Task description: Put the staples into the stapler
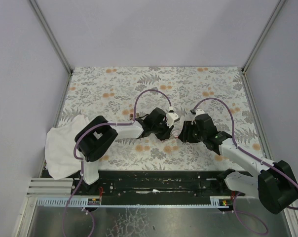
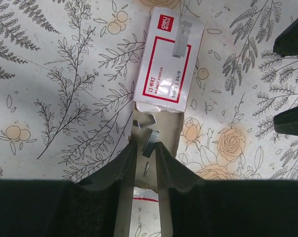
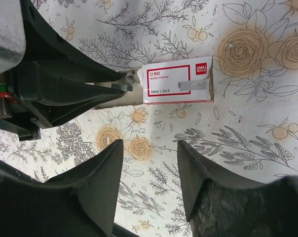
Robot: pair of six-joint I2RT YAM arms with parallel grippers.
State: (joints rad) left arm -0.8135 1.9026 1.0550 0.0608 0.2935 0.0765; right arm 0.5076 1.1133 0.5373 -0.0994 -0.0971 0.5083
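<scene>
The staples box (image 2: 165, 66), white with red printing, lies flat on the flowered tablecloth. Its tan inner tray (image 2: 174, 131) is slid out toward my left gripper (image 2: 146, 147). A short grey strip of staples (image 2: 151, 142) lies tilted in the tray between the left fingertips. The right tip touches the strip and a thin gap shows on its left side, so the jaws are narrowly open. My right gripper (image 3: 149, 148) hovers open and empty over bare cloth just short of the box (image 3: 177, 83). The stapler is out of view.
A crumpled white cloth (image 1: 62, 148) lies at the table's left edge beside the left arm's base. Both grippers meet at mid-table, the left gripper (image 1: 167, 129) close to the right gripper (image 1: 183, 132). Loose staple bits (image 2: 145, 120) lie in the tray.
</scene>
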